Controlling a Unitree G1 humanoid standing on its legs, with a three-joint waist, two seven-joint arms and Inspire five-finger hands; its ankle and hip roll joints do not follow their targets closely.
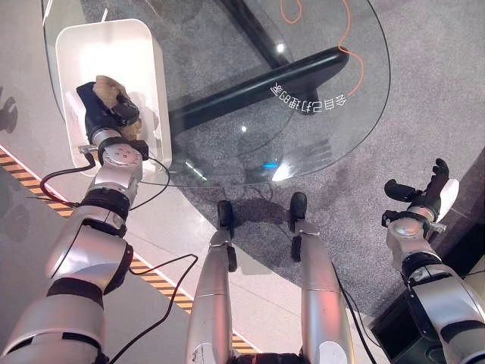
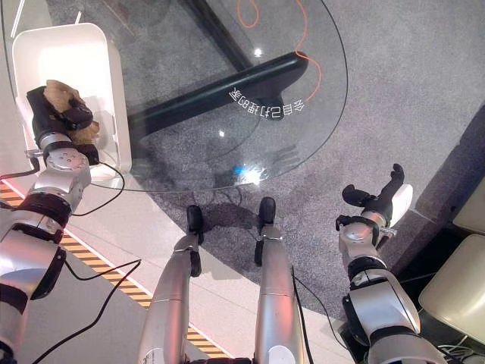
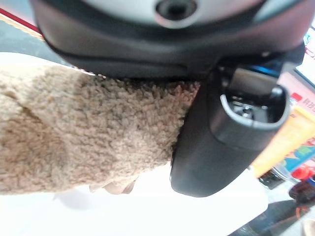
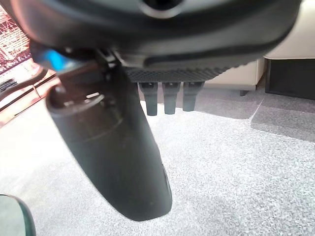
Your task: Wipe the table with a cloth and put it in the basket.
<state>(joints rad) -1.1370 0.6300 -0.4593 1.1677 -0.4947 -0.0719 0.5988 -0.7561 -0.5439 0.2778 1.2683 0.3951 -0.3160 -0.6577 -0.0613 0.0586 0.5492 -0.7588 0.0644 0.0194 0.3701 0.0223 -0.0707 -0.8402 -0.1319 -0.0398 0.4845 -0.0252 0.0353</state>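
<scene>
Left eye view shows your left hand (image 1: 107, 114) clutching the fuzzy tan cloth (image 1: 106, 89) over the white plastic basket (image 1: 144, 45) at the round glass table's (image 1: 333, 114) left edge. Wiping looks finished to me; you have only the release left. Your right hand (image 2: 379, 201) hangs relaxed and empty, off to the right.

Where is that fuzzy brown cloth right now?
The cloth is in the robot's left hand, held over the white basket at the glass table's left edge.

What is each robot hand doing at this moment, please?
Left robot hand: shut on the tan cloth, over the white basket.
Right robot hand: open, holding nothing, off beside the glass table.
</scene>
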